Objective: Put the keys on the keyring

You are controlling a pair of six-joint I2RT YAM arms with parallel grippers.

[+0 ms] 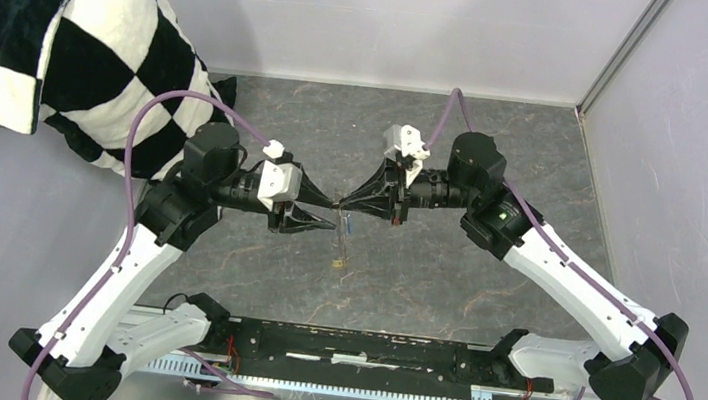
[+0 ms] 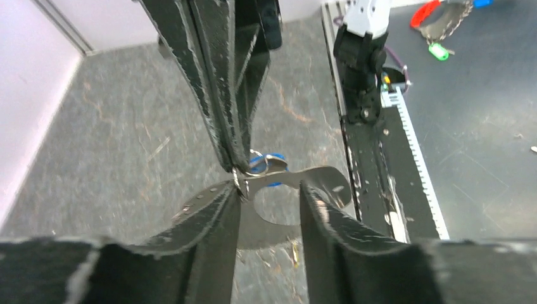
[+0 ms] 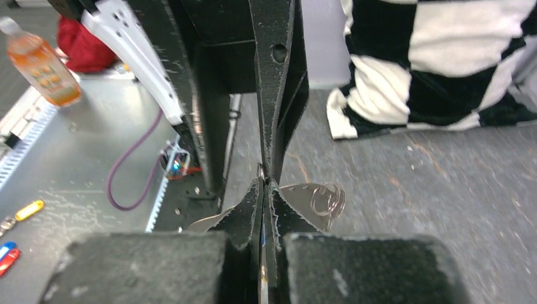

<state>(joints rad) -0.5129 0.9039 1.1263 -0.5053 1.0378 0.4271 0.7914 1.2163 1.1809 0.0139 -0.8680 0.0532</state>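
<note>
My two grippers meet tip to tip above the middle of the table. My right gripper (image 1: 342,200) (image 3: 265,183) is shut, its tips pinching shiny wire of the keyring (image 2: 256,159) (image 3: 327,199). The blue-headed key (image 1: 349,228) (image 2: 272,166) hangs right at those tips. Below it is a thin yellowish piece, the yellow key (image 1: 339,259) (image 2: 294,253); I cannot tell whether it hangs or lies on the table. My left gripper (image 1: 333,212) (image 2: 271,190) stands open, with a clear gap between its fingers. Its left fingertip (image 2: 231,196) is close to the wire.
A black-and-white checkered cloth (image 1: 96,40) (image 3: 430,63) drapes over the back left corner. Grey walls close in the table at the back and right. The arms' black base rail (image 1: 363,347) runs along the near edge. An orange bottle (image 3: 38,60) stands off the table.
</note>
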